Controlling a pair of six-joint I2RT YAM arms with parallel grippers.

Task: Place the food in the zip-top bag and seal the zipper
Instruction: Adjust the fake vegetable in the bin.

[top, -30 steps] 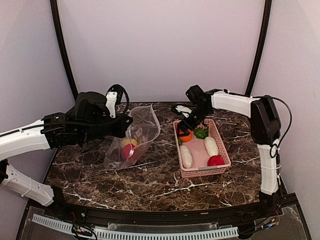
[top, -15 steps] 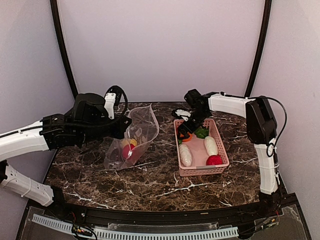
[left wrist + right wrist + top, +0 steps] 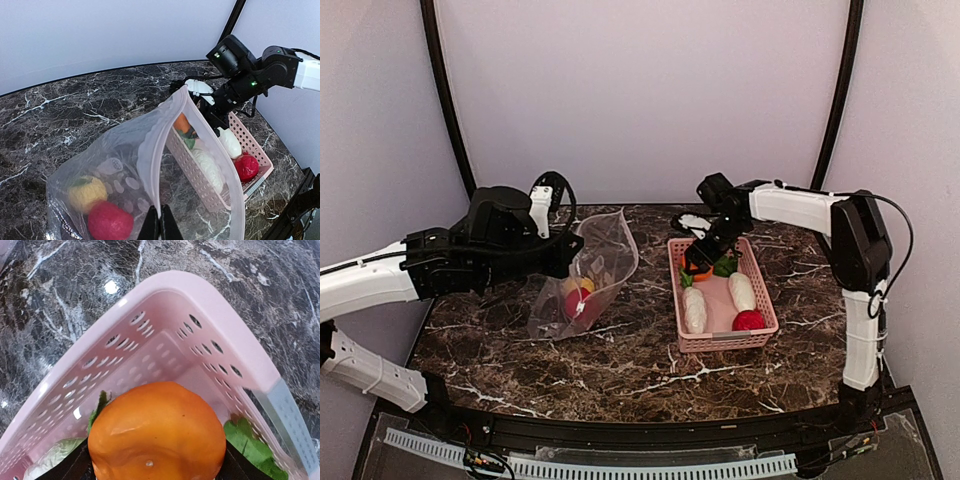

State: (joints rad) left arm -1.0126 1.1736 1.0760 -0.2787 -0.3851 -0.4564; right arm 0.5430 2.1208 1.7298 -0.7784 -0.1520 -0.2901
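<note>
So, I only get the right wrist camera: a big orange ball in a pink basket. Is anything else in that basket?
Observer: Yes. The top camera shows two white radishes and a red ball lying toward the basket's near end.
Visitor: And where's the bag all this goes into?
Observer: Left of the basket. The left gripper is shut on the rim of the clear bag, holding its mouth open.
Visitor: Is anything inside it?
Observer: A yellow ball and a second red ball lie at its bottom.
</note>
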